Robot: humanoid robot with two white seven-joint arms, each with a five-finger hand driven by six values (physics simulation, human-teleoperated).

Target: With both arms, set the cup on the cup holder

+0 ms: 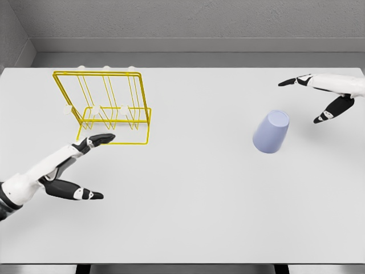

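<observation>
Two open hands, nothing grabbed yet: right hand (319,97) hangs spread near the upside-down cup (271,132), left hand (77,168) waits relaxed just beside the yellow rack (105,103), probably for a handoff.

Pale lavender cup (271,132), bright yellow wire cup holder (104,107), plain white table (188,194), grey wall (188,20)

Matt lavender cup (271,132); thin yellow wire holder (105,105) (glossy); smooth white table (199,200).
</observation>
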